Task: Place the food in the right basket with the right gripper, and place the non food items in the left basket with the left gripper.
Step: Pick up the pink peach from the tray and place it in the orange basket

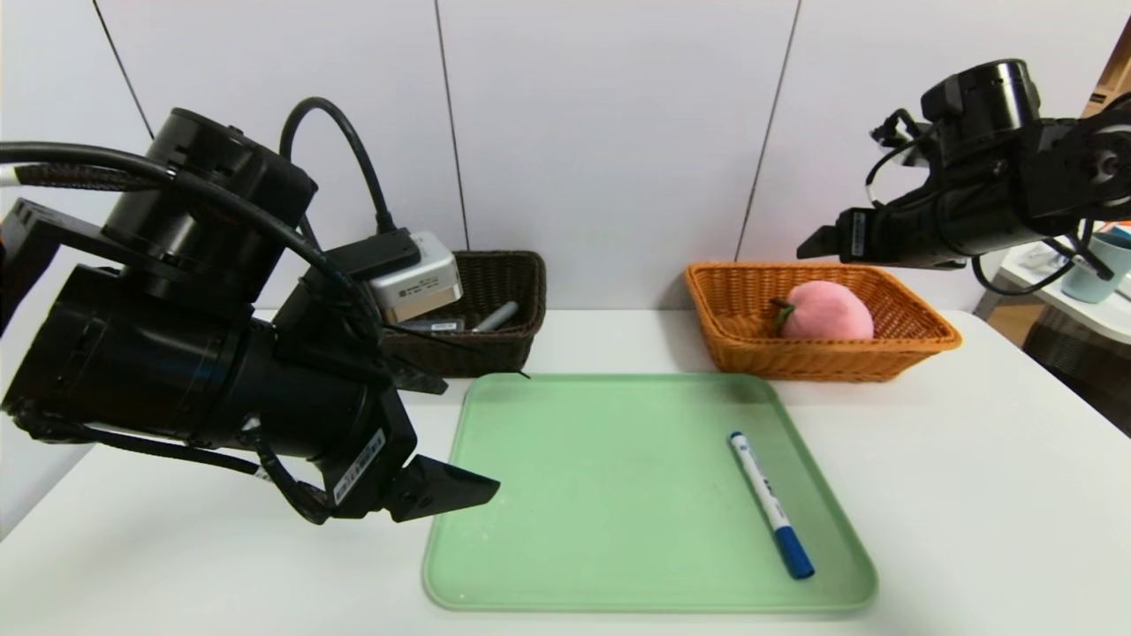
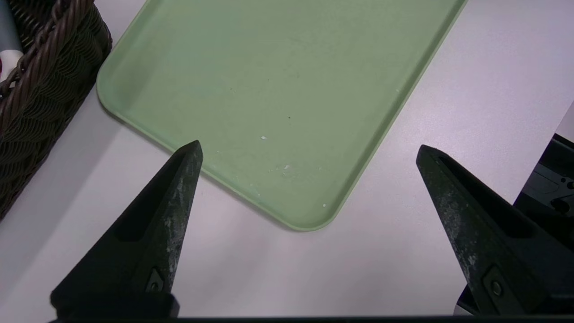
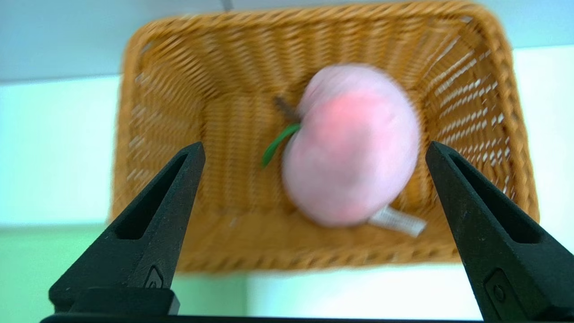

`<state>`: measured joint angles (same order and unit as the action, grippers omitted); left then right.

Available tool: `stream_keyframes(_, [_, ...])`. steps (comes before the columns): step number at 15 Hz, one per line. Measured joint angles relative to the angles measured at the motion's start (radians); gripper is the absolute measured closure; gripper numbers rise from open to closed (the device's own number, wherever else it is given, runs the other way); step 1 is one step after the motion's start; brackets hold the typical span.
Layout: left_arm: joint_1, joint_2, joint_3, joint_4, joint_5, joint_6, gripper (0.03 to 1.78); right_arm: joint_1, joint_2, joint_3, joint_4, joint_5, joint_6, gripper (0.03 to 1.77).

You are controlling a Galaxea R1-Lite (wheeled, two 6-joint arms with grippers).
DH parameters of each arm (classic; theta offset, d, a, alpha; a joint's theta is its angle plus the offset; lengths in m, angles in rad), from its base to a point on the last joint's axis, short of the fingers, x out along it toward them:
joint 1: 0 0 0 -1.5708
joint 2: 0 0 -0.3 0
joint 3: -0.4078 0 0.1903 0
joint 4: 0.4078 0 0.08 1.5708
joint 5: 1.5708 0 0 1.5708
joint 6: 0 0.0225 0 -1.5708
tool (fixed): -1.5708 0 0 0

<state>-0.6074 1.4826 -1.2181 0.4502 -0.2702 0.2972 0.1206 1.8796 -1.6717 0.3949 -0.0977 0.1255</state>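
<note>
Head view: one item left to sort. Marker (image 1: 770, 504), white barrel with blue cap, lies flat on the green tray (image 1: 565, 530) toward its 4 o'clock corner, cap end nearest the robot, barrel running toward 11 o'clock. Peach (image 1: 826, 311) already sits in the orange basket (image 1: 919, 340). Dark basket (image 1: 508, 340) at the tray's 11 o'clock holds other items, partly hidden by the left arm.

Left gripper (image 1: 442, 433) hovers above the tray's 9 o'clock edge, fingers spread wide and empty; the left wrist view shows both tips (image 2: 181, 179) over bare table and a tray corner, marker not in sight there. Right gripper (image 1: 817, 243) hangs above the orange basket, also wide open and holding nothing.

Handling judgement: marker is light, rigid, smooth and round, so likely to roll or squirt out of a loose pinch. Best grip looks to be across the barrel near its middle, fingers set square to its length, coming straight down. Tray surface is slick; a glancing touch could send the marker sliding toward the rim.
</note>
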Motion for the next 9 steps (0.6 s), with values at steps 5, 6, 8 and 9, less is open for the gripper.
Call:
stream_keyframes(5, [-0.006,-0.005,-0.005,-0.061,0.000,-0.025,0.12,0.044,-0.171,0.048,0.183,0.031,0.003,0.11])
stream_keyframes(6, [-0.010,-0.003,-0.004,-0.080,0.000,-0.039,0.12,0.050,-0.206,0.079,0.190,0.032,0.003,0.10])
stream_keyframes(8, [-0.013,0.010,-0.003,-0.101,0.000,-0.060,0.12,0.058,-0.271,0.142,0.196,0.033,0.003,0.10])
stream_keyframes(9, [-0.014,0.016,-0.005,-0.110,0.000,-0.080,0.12,0.060,-0.301,0.171,0.198,0.035,0.001,0.10])
